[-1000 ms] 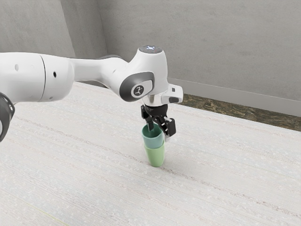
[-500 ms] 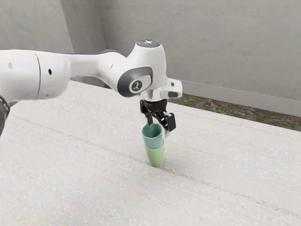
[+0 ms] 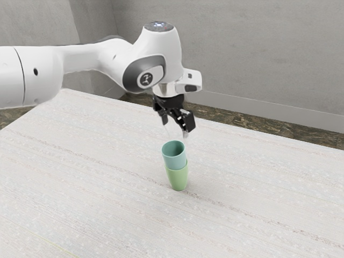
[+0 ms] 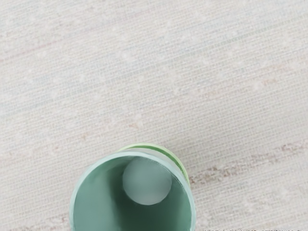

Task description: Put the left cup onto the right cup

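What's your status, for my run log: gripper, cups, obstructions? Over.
Gripper open, hovering clear above teal cup. It sits upright inside green cup. Nothing in the way.

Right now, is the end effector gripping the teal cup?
No, the end effector hangs open above the teal cup, clear of its rim, while the cup sits in the green cup.

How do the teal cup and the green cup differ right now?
Colour: the teal cup is blue-green, the green cup pale lime. Place: the teal cup sits nested in the green cup, which stands on the table. The teal cup's mouth is open; the green cup's is plugged. Both are upright, tapered and handleless.
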Motion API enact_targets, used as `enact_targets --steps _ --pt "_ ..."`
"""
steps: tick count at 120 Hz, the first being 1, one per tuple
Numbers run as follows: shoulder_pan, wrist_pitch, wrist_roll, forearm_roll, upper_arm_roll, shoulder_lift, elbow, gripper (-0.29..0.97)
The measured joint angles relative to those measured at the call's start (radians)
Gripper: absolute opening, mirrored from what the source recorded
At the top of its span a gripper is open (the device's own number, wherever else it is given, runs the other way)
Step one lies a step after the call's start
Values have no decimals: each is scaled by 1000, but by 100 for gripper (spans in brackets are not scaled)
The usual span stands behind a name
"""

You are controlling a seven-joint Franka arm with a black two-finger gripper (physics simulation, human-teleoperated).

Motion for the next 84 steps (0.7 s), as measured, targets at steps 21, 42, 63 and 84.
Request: enact_targets --steps 21,42,63,84 --pt "2 -43 5 -48 76 -58 -1 68" --pt "5 -91 16 -81 154 -104 0 68" --pt "2 -151 27 -96 213 -159 7 68" --pt "6 -257 47 -97 268 -176 90 68"
